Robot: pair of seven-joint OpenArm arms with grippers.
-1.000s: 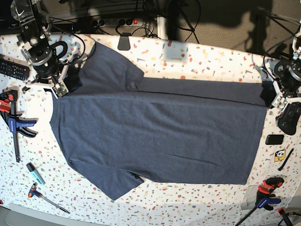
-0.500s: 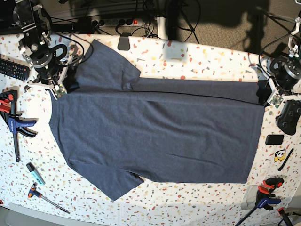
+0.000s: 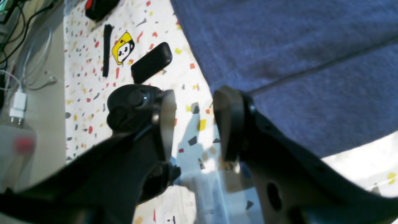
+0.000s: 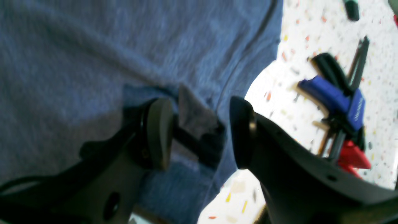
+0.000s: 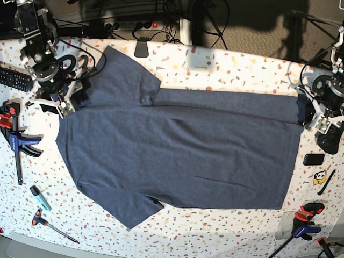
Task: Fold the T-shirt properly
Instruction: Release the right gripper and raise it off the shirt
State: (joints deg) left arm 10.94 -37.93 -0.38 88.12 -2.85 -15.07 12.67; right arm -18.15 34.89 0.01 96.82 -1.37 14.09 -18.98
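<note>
Left hand (image 3: 192, 124) and right hand (image 4: 200, 133) both released; T-shirt (image 5: 177, 145) lies flat mid-surface, clamps (image 5: 19, 142) and remote (image 5: 15, 79) along the edges.

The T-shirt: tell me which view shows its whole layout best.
The base view: the T-shirt lies flat on the table, both sleeves and most of the outline visible. The left wrist view shows only one edge and a fold line beside the open left gripper; the right wrist view shows blurred fabric under the open right gripper.
</note>
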